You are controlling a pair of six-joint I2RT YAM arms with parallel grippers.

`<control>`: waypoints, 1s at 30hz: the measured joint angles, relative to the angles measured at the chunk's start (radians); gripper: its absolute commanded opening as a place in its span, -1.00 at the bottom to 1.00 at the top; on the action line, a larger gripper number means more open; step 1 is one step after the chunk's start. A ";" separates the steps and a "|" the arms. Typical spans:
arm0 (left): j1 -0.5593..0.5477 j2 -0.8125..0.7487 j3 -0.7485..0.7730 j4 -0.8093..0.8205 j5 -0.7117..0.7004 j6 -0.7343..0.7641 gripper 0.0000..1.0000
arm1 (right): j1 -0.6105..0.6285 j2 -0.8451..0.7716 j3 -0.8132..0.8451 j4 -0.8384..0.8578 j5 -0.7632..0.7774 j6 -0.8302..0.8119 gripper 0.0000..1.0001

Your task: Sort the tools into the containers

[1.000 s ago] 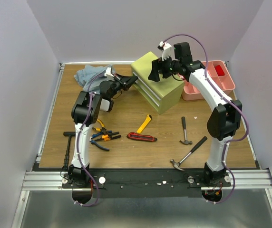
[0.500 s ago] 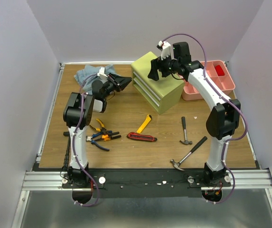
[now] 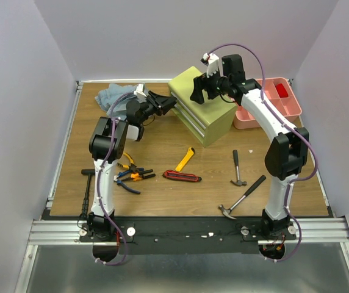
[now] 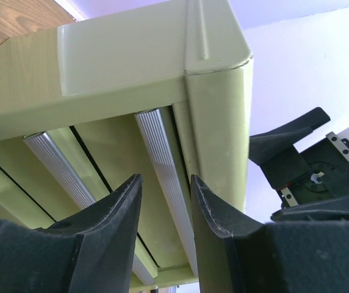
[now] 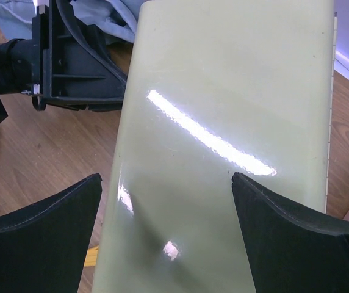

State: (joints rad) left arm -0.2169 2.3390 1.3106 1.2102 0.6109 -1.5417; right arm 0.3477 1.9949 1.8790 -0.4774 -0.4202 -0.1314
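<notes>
Tabletop [image 3: 162, 152]: chest [image 4: 132, 55] just beyond L tool [image 4: 165, 186]

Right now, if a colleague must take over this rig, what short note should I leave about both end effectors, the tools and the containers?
Left end effector: open, fingers on either side of the top silver handle of the chest, not closed on it.
Right end effector: open, over the chest top, holding nothing.
Things: pliers, yellow knife, red-black tool and both hammers lie on the table. The pink tray, far right, holds one red item.
Done: none of these tools sorted; drawers look shut.
Left: open a drawer, then move each tool into chest or tray.
</notes>
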 measured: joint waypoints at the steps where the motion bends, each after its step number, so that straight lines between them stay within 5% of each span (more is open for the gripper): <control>1: -0.002 0.004 0.005 -0.001 0.000 0.000 -0.09 | 0.000 0.000 0.000 0.002 0.003 0.000 0.93; 19: -0.013 0.100 0.127 0.014 -0.004 -0.036 -0.21 | 0.000 -0.006 -0.014 0.016 0.026 -0.011 0.93; 30: -0.023 0.124 0.166 0.046 -0.027 -0.066 -1.00 | 0.010 0.002 -0.013 0.018 0.037 -0.027 0.93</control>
State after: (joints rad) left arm -0.2398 2.4634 1.4769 1.2564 0.5838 -1.6073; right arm 0.3580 1.9968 1.8660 -0.4599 -0.3832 -0.1589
